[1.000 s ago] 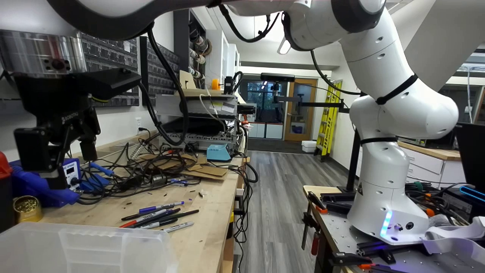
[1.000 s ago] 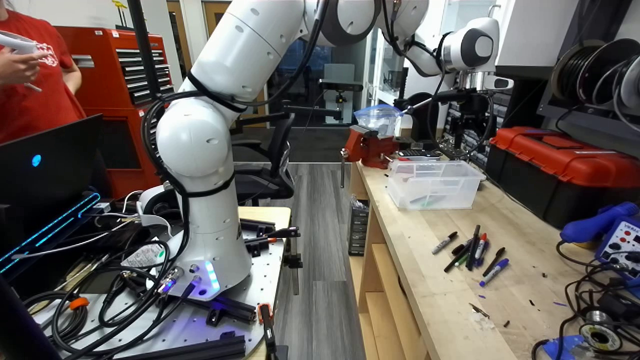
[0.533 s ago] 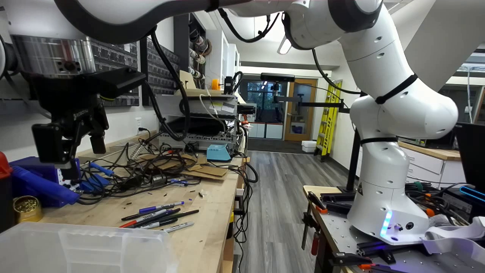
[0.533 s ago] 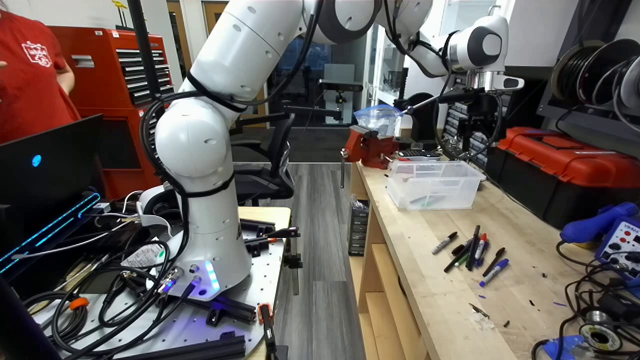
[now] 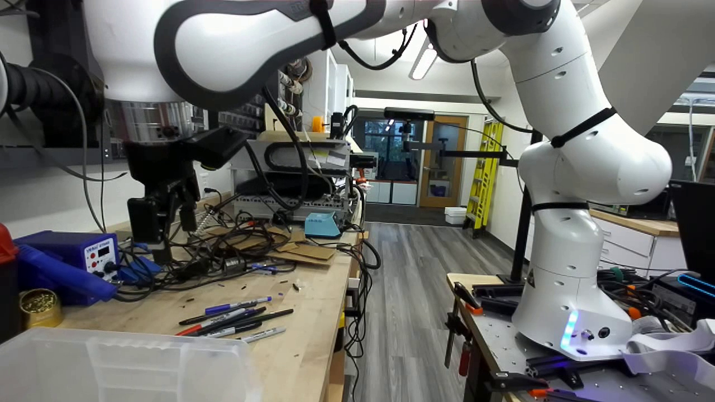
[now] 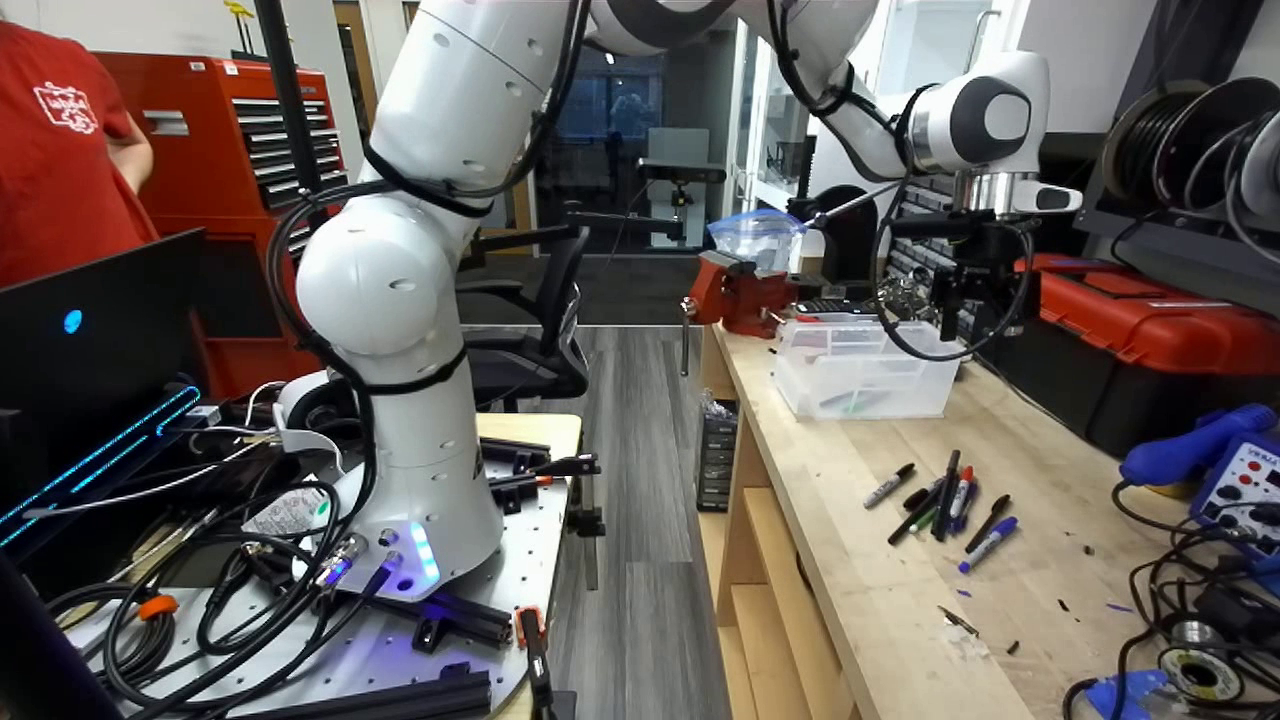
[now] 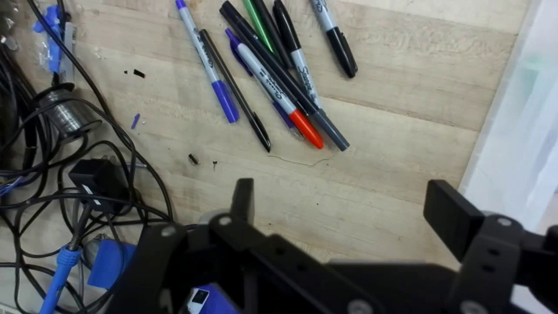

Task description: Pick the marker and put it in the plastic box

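Markers (image 7: 271, 83) are lying on the desk (image 7: 370, 196), upper middle of the wrist view. I count at least seven, pens included, but they overlap and some run off the top edge, so tough to be exact. Fingers (image 7: 453, 222) are spread wide above the desk, just bare wood between them. One plastic box (image 6: 905, 385), cut off at the wrist view's right edge; the greenish thing (image 6: 853, 404) inside is too blurry to name.

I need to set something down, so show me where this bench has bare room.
The bench is bare between the heap of markers and the plastic box. Another bare strip lies between the markers and its aisle-side edge. Crowded: the heap itself, and the cable tangle around the wire spool.
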Robot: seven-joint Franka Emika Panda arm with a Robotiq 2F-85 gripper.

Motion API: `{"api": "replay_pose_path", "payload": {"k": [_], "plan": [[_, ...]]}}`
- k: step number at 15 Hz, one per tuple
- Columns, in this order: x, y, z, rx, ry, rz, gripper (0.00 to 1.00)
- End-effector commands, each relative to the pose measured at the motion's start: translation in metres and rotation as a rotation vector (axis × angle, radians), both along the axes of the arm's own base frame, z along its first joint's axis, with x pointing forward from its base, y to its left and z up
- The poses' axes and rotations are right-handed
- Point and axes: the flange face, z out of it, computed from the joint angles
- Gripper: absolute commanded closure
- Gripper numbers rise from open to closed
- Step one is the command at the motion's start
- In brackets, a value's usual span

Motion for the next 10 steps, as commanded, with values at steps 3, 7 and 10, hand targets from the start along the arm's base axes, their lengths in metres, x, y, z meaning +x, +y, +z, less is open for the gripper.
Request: {"api": "replay_pose_path", "payload": {"k": [3,7,10], "plan": [[-0.052,-0.043,-0.017,0.052,-0.012,0.078,0.0],[-0.091,-0.063,-0.038,0.051,-0.004,0.15,0.0],[-0.126,-0.073,-0.043,0.061,0.014,0.176,0.0]]}}
